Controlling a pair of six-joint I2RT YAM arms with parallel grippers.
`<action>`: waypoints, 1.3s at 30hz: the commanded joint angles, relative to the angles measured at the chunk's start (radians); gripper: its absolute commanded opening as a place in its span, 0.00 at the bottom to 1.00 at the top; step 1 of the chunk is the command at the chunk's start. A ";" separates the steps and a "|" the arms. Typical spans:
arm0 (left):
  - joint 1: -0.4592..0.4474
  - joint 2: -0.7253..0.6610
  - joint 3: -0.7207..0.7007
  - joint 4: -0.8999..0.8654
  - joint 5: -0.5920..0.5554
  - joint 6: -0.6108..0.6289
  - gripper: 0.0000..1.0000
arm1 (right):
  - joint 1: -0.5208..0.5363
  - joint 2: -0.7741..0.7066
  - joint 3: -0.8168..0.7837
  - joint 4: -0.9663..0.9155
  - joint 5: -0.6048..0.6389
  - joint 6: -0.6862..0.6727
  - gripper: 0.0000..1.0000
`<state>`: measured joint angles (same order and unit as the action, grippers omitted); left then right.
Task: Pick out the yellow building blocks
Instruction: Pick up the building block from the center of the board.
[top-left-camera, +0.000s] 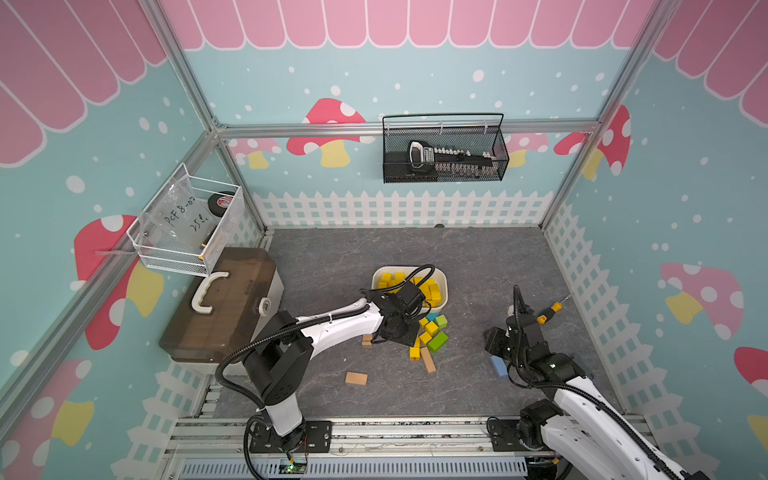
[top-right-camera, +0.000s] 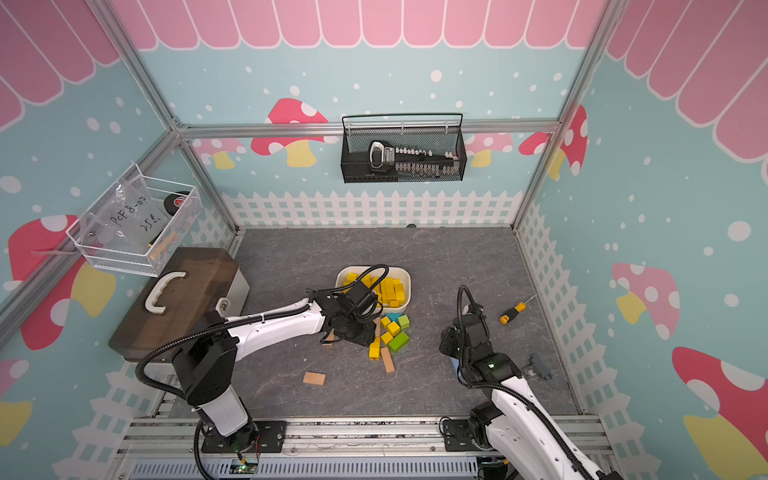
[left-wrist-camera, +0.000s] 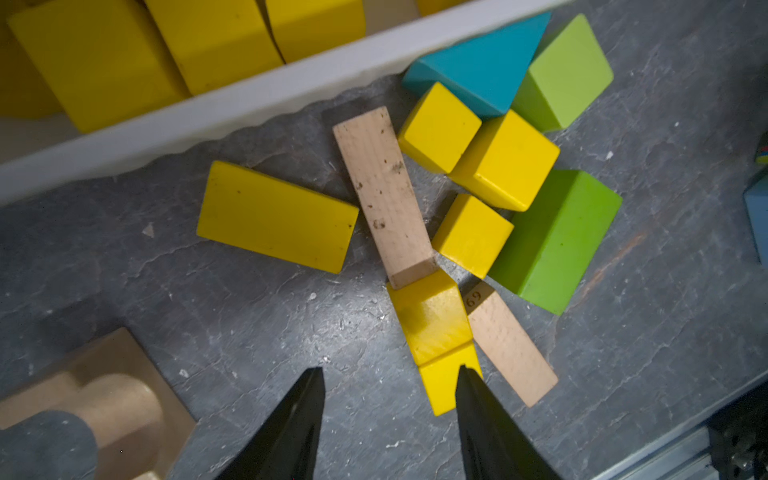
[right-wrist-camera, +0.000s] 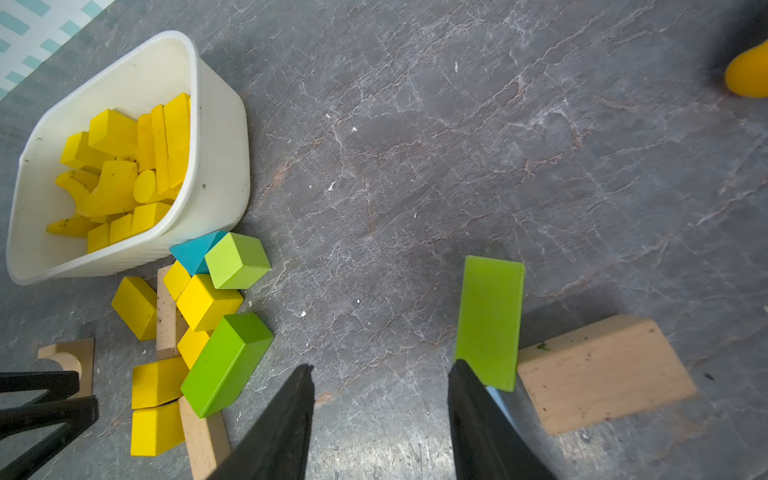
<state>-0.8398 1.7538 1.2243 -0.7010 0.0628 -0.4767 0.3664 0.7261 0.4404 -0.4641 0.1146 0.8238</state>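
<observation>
Fingers of the left pincer (left-wrist-camera: 390, 369) stand spread over bare grey stone-patterned tabletop (left-wrist-camera: 249, 332), pinching nothing; one black fingertip (left-wrist-camera: 473, 399) overlaps the edge of the nearest of the bright yellow wooden building blocks (left-wrist-camera: 440, 386), and whether it touches is unclear. Ahead of that fingertip a second yellow bar (left-wrist-camera: 430, 318) lies end to end with the first, with a plain tan wooden plank (left-wrist-camera: 509, 345) just beside them. Further ahead lie a flat yellow rectangular block (left-wrist-camera: 276, 216), another tan plank (left-wrist-camera: 384, 195), three smaller yellow blocks (left-wrist-camera: 505, 160), a green wooden bar (left-wrist-camera: 557, 241), a lighter green cube (left-wrist-camera: 569, 75) and a teal triangular block (left-wrist-camera: 478, 62). Beyond them all stands a white plastic tub (left-wrist-camera: 208, 112), holding most of the yellow ones. Beside the pincer's other finger sits a tan wooden arch block (left-wrist-camera: 112, 395). The right pincer (right-wrist-camera: 382, 365), well apart from the pile, is likewise spread and empty; a flat lime-green wooden tile (right-wrist-camera: 490, 320) and a thick tan wooden block (right-wrist-camera: 602, 374) lie just beside one of its fingers.
</observation>
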 joint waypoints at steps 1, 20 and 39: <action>-0.021 0.021 0.016 0.034 -0.024 -0.041 0.55 | -0.006 -0.001 -0.005 -0.005 0.002 0.011 0.52; -0.045 0.128 0.084 0.009 -0.036 -0.033 0.55 | -0.007 -0.007 -0.007 -0.007 0.003 0.012 0.52; -0.044 0.134 0.095 -0.048 -0.108 0.007 0.40 | -0.007 -0.019 -0.009 -0.008 0.003 0.013 0.52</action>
<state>-0.8795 1.9095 1.2968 -0.7219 -0.0078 -0.4850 0.3664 0.7219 0.4404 -0.4641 0.1146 0.8238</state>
